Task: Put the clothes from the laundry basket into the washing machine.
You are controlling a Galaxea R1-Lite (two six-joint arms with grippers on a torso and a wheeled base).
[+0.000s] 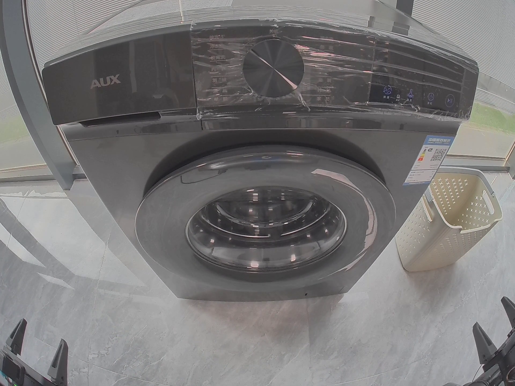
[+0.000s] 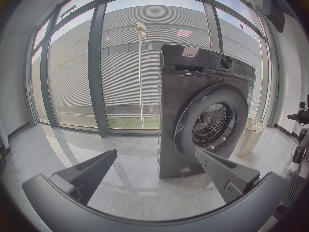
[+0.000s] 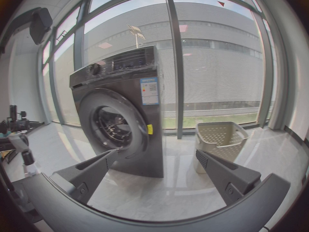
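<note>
The washing machine (image 1: pixel 268 135) stands square ahead on the pale floor (image 1: pixel 257 339), and its round glass door (image 1: pixel 265 226) is shut, so nothing goes in until that comes open. That looks like the step in hand. To do it well, one arm needs to find the door's edge and pull outward along the hinge's arc rather than straight back. Where the grip recess sits is not plain from here, so a careful approach to the rim is called for. The other arm should stay out of the door's swing.

The cream laundry basket (image 1: pixel 429 242) sits just beside the machine's right front corner, upright. No clothes show above its rim, and what can be seen of its inside looks bare.

Now the hands. The left gripper (image 2: pixel 156 153) hangs low and well short of the machine, its jaws spread wide, holding nothing and touching nothing. The right gripper (image 3: pixel 155 153) matches it on the other side: wide open, empty, facing machine and basket from well apart.
</note>
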